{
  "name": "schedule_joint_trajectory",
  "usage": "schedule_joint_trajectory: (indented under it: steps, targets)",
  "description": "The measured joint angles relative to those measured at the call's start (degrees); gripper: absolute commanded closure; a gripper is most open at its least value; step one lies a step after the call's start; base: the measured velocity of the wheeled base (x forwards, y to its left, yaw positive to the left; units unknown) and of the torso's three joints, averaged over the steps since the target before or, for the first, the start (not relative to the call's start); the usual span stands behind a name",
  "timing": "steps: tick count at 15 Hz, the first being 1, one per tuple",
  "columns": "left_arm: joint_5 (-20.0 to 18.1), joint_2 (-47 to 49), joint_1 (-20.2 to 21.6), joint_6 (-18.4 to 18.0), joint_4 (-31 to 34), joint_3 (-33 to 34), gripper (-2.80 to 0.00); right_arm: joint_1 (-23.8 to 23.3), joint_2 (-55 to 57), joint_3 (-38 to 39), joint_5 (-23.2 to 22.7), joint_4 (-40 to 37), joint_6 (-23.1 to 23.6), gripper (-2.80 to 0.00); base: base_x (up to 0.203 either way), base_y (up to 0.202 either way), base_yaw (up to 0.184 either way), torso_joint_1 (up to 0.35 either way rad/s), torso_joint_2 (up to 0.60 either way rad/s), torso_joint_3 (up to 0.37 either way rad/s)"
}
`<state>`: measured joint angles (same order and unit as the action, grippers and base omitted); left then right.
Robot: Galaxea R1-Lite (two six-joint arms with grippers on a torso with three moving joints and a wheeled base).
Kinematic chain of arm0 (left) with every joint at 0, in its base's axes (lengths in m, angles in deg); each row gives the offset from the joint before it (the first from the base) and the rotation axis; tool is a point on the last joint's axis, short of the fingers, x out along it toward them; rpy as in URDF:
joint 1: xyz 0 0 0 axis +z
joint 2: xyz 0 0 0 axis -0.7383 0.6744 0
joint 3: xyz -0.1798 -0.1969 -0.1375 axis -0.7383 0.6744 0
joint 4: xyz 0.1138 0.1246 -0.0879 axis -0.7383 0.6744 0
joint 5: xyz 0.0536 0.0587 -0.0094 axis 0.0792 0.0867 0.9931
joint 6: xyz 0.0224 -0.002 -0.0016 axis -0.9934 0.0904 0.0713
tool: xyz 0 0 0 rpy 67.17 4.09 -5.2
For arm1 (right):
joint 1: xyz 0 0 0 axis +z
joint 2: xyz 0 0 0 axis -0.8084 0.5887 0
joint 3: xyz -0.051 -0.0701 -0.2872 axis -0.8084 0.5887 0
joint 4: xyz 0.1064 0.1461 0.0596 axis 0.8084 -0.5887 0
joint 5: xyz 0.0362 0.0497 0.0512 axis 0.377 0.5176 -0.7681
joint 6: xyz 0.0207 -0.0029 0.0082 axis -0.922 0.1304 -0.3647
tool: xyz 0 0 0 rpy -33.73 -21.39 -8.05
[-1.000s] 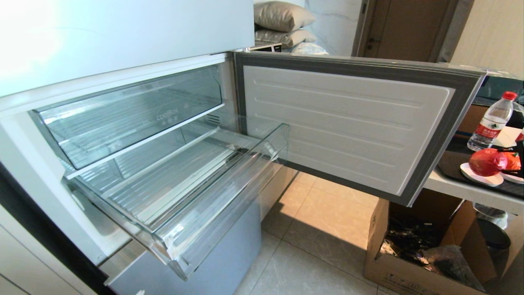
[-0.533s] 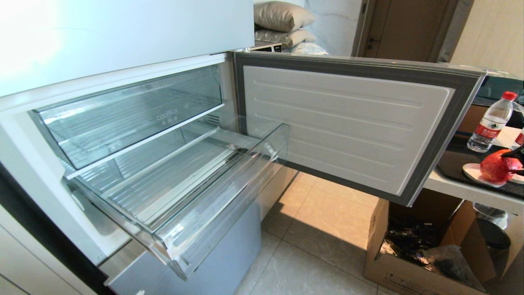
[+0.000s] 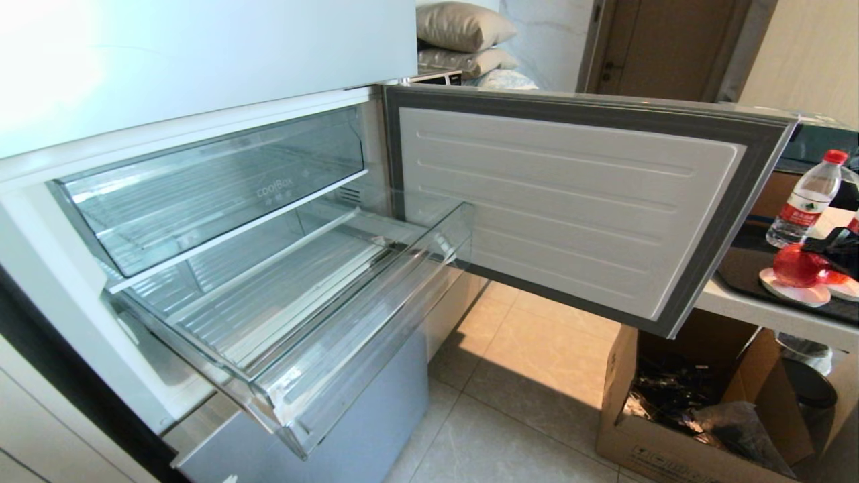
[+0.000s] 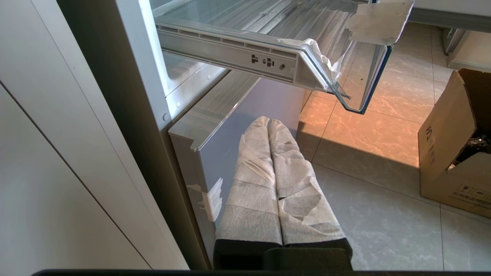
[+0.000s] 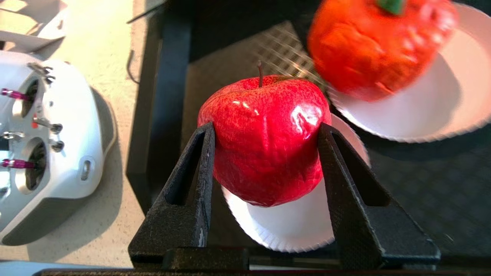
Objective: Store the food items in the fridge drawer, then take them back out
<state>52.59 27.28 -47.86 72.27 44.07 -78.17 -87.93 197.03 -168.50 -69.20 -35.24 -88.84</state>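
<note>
Head view: the fridge drawer (image 3: 295,315) is pulled out below the clear bin printed "coolBox" (image 3: 215,188), its ribbed floor bare, and the fridge door (image 3: 570,201) is swung open to the right. Far right, on the bench (image 3: 772,312), a red apple (image 3: 795,265) sits over a white paper plate (image 3: 795,294) on a black tray (image 3: 745,265), with the dark right end effector (image 3: 835,248) against its right side at the frame edge. A water bottle (image 3: 802,201) stands behind; a cardboard box (image 3: 671,416) sits on the floor beneath

Left wrist view: the left end effector (image 4: 273,161), its fingers wrapped in white tape, hangs with the two fingers pressed together, low beside the silver-blue lower fridge panel (image 4: 245,126), under the drawer's front corner (image 4: 330,76) and touching nothing

Right wrist view: the right end effector (image 5: 266,134) is closed on the apple (image 5: 264,138), one black finger on each side, stem up. The apple sits just over the paper plate (image 5: 284,226); whether it touches cannot be told. A second, orange-red fruit (image 5: 368,46) lies on another plate (image 5: 422,99) nearby, and a white remote controller (image 5: 46,149) rests on the bench beside the tray
</note>
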Motion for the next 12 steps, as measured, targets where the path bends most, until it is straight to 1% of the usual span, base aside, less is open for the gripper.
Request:
schedule_joint_trajectory:
  steps: [3,6,8,9,12]
  targets:
    - [0.0,0.0,0.0,0.0,0.0,0.0,0.00,1.8,0.3,0.0,1.5,2.2,1.7,0.00,0.000,0.000,0.000,0.000,0.00,0.000]
    - [0.0,0.0,0.0,0.0,0.0,0.0,0.00,2.9,0.3,-0.2,2.6,5.7,5.9,0.00,0.000,0.000,0.000,0.000,0.00,0.000]
    - [0.0,0.0,0.0,0.0,0.0,0.0,0.00,3.5,0.3,1.0,4.5,8.7,9.8,0.00,0.000,0.000,0.000,0.000,0.00,0.000]
    - [0.0,0.0,0.0,0.0,0.0,0.0,0.00,3.8,0.4,2.2,5.1,11.2,11.1,0.00,0.000,0.000,0.000,0.000,0.00,0.000]
    - [0.0,0.0,0.0,0.0,0.0,0.0,0.00,4.0,0.2,8.2,5.5,21.7,14.5,0.00,0.000,0.000,0.000,0.000,0.00,0.000]
